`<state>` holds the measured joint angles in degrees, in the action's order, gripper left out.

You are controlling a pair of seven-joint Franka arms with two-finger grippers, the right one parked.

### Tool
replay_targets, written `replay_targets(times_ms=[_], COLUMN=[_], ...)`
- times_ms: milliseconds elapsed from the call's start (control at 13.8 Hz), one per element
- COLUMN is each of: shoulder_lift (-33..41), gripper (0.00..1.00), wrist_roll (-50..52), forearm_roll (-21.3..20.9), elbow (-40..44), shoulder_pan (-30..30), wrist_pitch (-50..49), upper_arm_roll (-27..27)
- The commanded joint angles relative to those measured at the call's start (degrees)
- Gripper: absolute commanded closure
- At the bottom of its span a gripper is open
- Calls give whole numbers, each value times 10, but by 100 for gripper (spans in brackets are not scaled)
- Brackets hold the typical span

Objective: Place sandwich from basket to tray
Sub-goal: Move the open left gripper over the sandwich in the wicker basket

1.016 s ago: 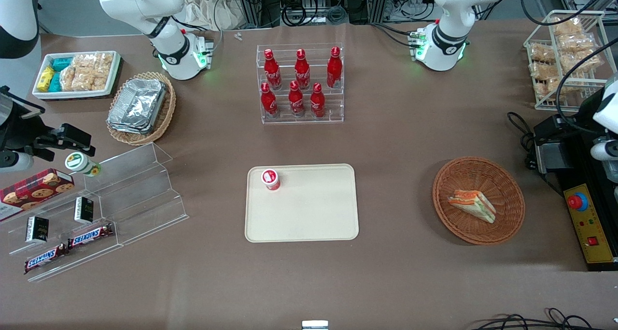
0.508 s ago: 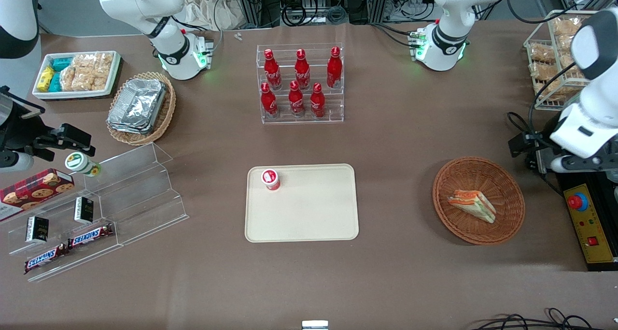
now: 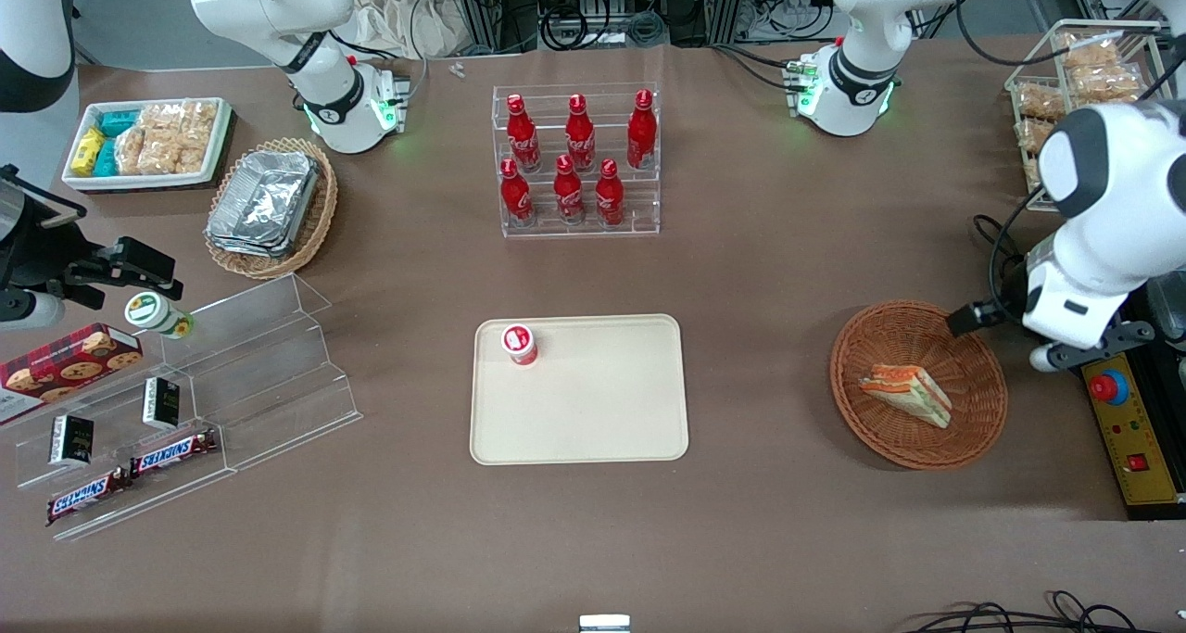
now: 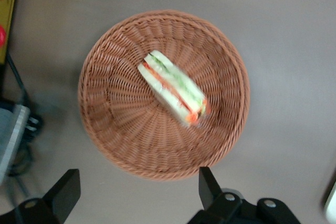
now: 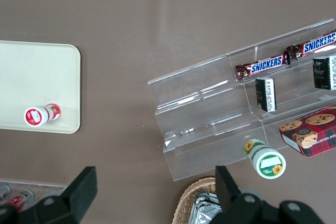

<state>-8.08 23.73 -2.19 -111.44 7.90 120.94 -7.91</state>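
a white robot arm reaches in at the right edge of the front view, above the working arm's end of a brown table. its black two-finger gripper point(image 4: 137, 195) hangs well above the rim of a round, shallow, reddish-brown woven wicker basket point(image 3: 973, 429), on the side of the basket farther from the front camera. in the wrist view the two fingers stand wide apart with nothing between them, so the gripper holds nothing.

the small triangular wedge sandwich point(image 3: 906, 393), white bread with orange-red and green filling layers, lies on its side in the middle of the basket, untouched. in the wrist view the sandwich point(image 4: 173, 87) runs at a slant across the basket floor point(image 4: 110, 114).

the flat cream-beige rectangular plastic tray point(image 3: 602, 411) sits in the lower centre of the front view, well apart from the basket. a small red and white cup point(image 3: 520, 344) stands in the tray's upper left corner.

likely risks from here: the fingers may meet the slanted wedge on its sloping faces, so it could twist or slip out. a hard squeeze could crush the soft bread or push filling out. a low descent could snag the wicker and drag the light basket. at the tray, a drop near the cup could knock it over.
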Motion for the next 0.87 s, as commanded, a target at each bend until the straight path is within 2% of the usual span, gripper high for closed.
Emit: replay_targets(times_ms=[0,435,798], shoulder_lift=[-44,-134,-171], gripper=[0,0,1], wrist_roll=[151,322,349], forearm_roll=[-4,-9,-10], elbow=[17,17,10], shoulder_pan=[-2,-5,-3], wrist_pitch=[46,139,188], upper_arm_roll=[-8,-8,-4])
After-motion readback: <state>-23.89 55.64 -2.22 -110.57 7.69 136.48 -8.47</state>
